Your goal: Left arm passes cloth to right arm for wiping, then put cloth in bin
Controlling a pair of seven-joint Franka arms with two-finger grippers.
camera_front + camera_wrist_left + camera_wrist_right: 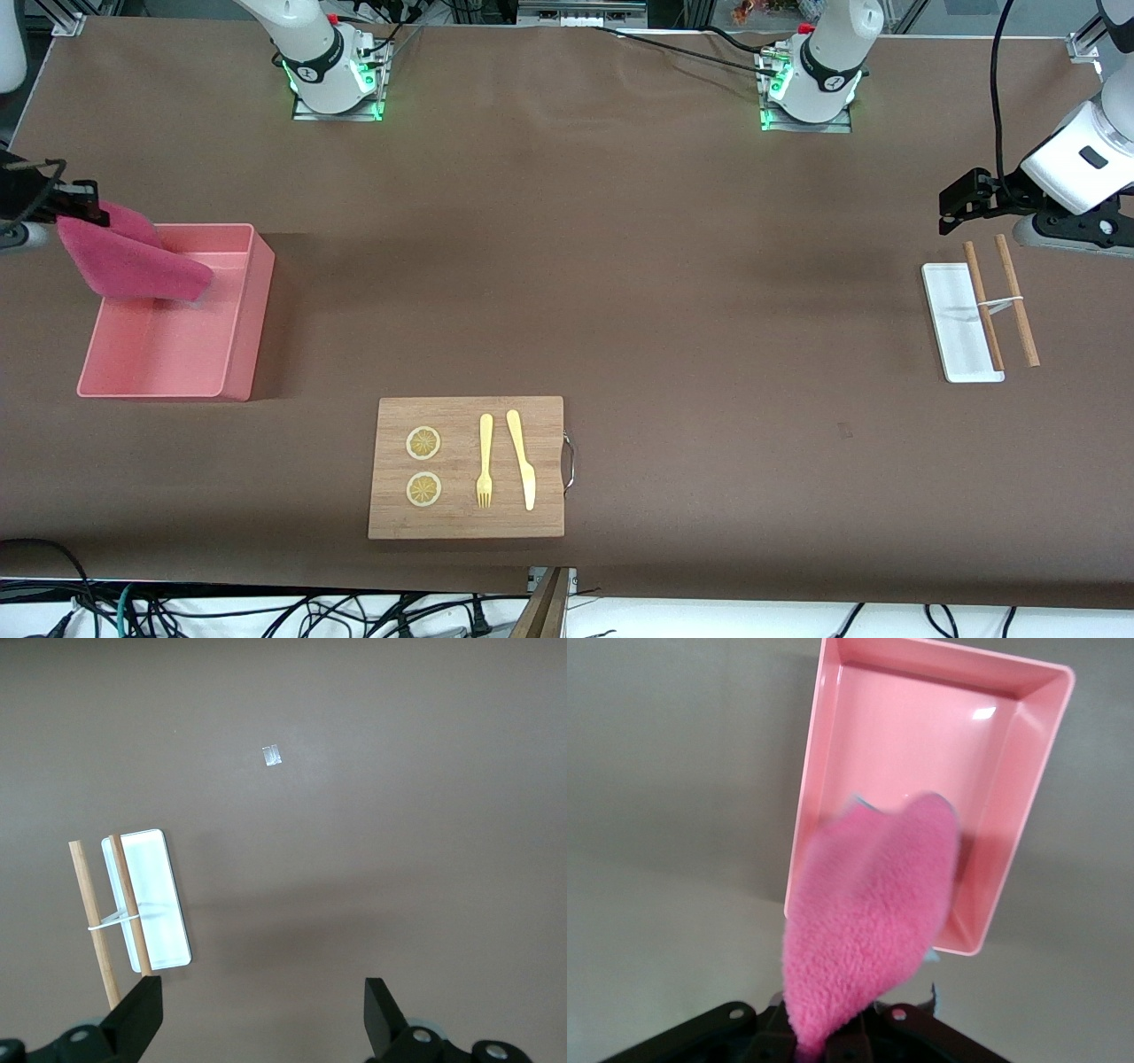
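One step appeared to remain. We noted the right gripper (89, 206) clamped on the small magenta-pink terry cloth (133, 257), holding it up over the salmon-pink rectangular plastic bin (244, 328); the cloth's free end drooped within the bin's outline, whether it touched the floor we could not tell. We judged the hand-over and the wiping finished, with only the release into the bin left.

Cloth looked fuzzy, thick and limp, draping in a rounded fold. Bin looked smooth and glossy, with upright walls and rounded corners.

We recorded the left gripper (263, 1014) waiting with fingers spread wide and empty, over the table near a small flat white tray (952, 323) and two slim wooden sticks (1001, 301) joined by a thin band. Near the front camera lay a bamboo cutting board (466, 523) carrying two lemon slices (423, 466), a yellow fork (485, 461) and knife (521, 459).
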